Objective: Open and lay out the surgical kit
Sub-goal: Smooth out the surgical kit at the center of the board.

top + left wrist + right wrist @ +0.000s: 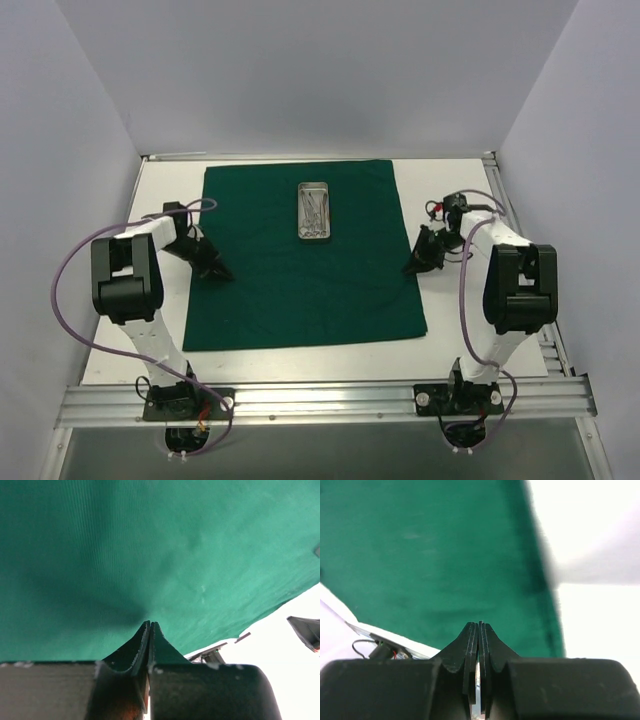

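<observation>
On the counter (440, 175) the limp green drape (300, 285) lies flat, its likely light, slippery steel tray (315, 211) at far centre best pinched by the rim, with the left gripper (224, 274) and right gripper (411, 268) both having jaws pressed together

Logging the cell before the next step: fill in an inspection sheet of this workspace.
Surface: white table, mostly under the cloth.
Job's things: green cloth spread flat; tray on its far middle, steel instruments inside.
Clutter: nothing seen.
Grippers: left gripper shut, tip over the cloth's left part; right gripper shut, at the cloth's right edge; nothing seen held.
Cables: left cable and right cable, purple, loop off the arms.
Surroundings: white walls; metal rail at the near edge.
</observation>
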